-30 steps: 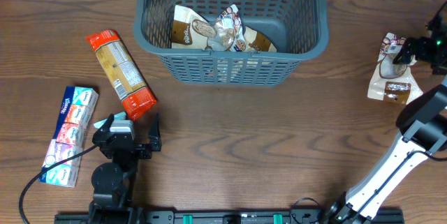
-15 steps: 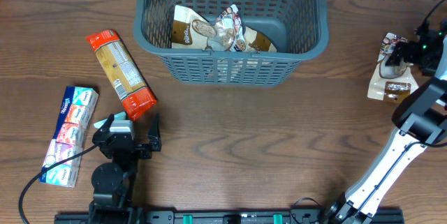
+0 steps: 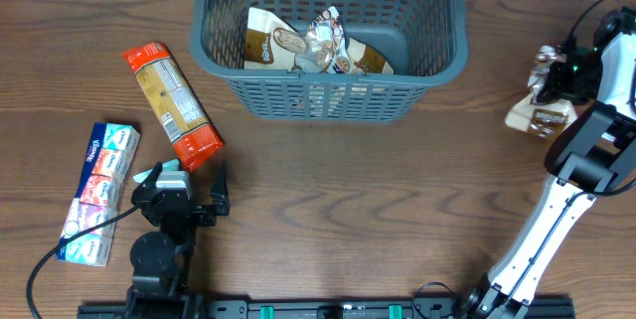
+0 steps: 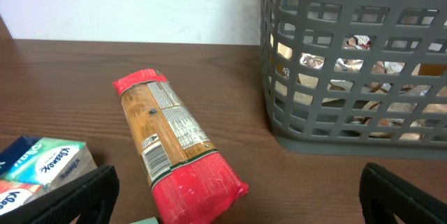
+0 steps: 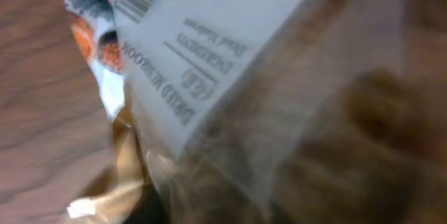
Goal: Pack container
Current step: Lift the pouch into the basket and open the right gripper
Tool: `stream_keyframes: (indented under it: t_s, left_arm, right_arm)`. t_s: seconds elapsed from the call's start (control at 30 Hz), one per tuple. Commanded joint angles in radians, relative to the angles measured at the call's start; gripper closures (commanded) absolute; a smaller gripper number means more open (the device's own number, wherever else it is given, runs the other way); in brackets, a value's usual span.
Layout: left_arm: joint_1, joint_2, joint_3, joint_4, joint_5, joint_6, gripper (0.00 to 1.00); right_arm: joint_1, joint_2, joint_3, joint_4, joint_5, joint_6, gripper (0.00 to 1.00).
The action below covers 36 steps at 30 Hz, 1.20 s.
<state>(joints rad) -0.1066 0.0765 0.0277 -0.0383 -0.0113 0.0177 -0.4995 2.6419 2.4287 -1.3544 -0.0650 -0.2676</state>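
Container (image 3: 333, 95) well L of R tool (image 3: 553, 76), gripping packet (image 3: 532, 115).

My overhead view is evenly lit from above and sharp edge to edge, with only a soft, short shadow on the table (image 3: 397, 190) in front of the container (image 3: 328, 98). My left wrist view is bright and crisp, its white back wall nearly washed out, my left gripper (image 4: 239, 182) dark and soft-edged in the bottom corners. My right wrist view is blurred: the packet (image 5: 230, 91) fills it, out of focus, worst at right.
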Motion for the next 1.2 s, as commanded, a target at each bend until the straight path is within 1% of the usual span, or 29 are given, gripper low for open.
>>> stream_keyframes:
  t_s: [0.0,0.17,0.3,0.47,0.6,0.67,0.8,0.87,1.0,1.07,1.17]
  left_arm:
    - [-0.003,0.000,-0.023,-0.032,-0.023,-0.016,0.01]
    - [-0.003,0.000,-0.023,-0.032,-0.023,-0.016,0.01]
    - [-0.003,0.000,-0.023,-0.032,-0.023,-0.016,0.01]
    - [-0.003,0.000,-0.023,-0.032,-0.023,-0.016,0.01]
    - [-0.003,0.000,-0.023,-0.032,-0.024,-0.016,0.01]
    - [-0.003,0.000,-0.023,-0.032,-0.024,-0.016,0.01]
    - [-0.003,0.000,-0.023,-0.032,-0.024,-0.016,0.01]
    - [-0.003,0.000,-0.023,-0.032,-0.024,-0.016,0.01]
    - [-0.003,0.000,-0.023,-0.032,-0.024,-0.016,0.01]
    - [-0.003,0.000,-0.023,-0.031,-0.024,-0.016,0.01]
    - [-0.003,0.000,-0.023,-0.032,-0.024,-0.016,0.02]
  right_arm:
    - [0.025,0.017,-0.006,-0.002,-0.029,-0.002,0.99]
    - [0.056,-0.034,0.002,0.002,-0.065,-0.002,0.99]
    - [0.091,-0.122,0.051,0.002,-0.068,-0.002,0.99]
    - [0.155,-0.308,0.153,0.002,-0.111,-0.025,0.99]
    - [0.226,-0.474,0.213,0.058,-0.170,-0.046,0.99]
    - [0.278,-0.551,0.231,0.085,-0.185,-0.099,0.99]
    - [0.429,-0.679,0.235,0.105,-0.214,-0.313,0.99]
    - [0.530,-0.717,0.235,0.100,-0.224,-0.451,0.99]
    - [0.706,-0.720,0.230,0.079,-0.231,-0.661,0.99]
    - [0.776,-0.700,0.216,0.080,-0.232,-0.704,0.99]
    - [0.842,-0.651,0.194,0.079,-0.238,-0.766,0.99]
